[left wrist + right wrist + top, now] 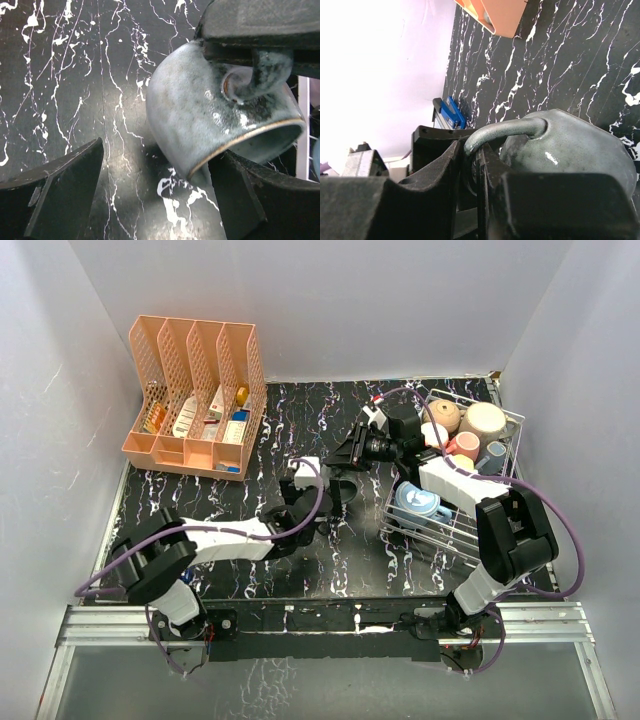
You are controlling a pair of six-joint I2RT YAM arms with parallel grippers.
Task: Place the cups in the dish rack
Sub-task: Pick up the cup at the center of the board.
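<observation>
Nearest us, left of the dish rack [452,528], the left end effector [160,155] stands spread wide and holds nothing. Its two fingers [70,195] sit low on either side of the grey mug [200,105]; we cannot tell if either one touches it. The grey mug is just off the dish rack's left side, over the black marbled counter [250,440]. It is tipped on its side with its mouth toward us. It is held clear of the counter. The right end effector [476,165] reaches over the dish rack from the right and is clamped nearly closed on the mug's handle. Inside the dish rack we see a light blue cup [418,505] at the near left corner. A pink cup [462,447] is mid-rack. A tan cup [444,415] and a cream cup [484,422] are at the far end. Far left of the dish rack, near the back wall, stands the peach organizer [195,395].
</observation>
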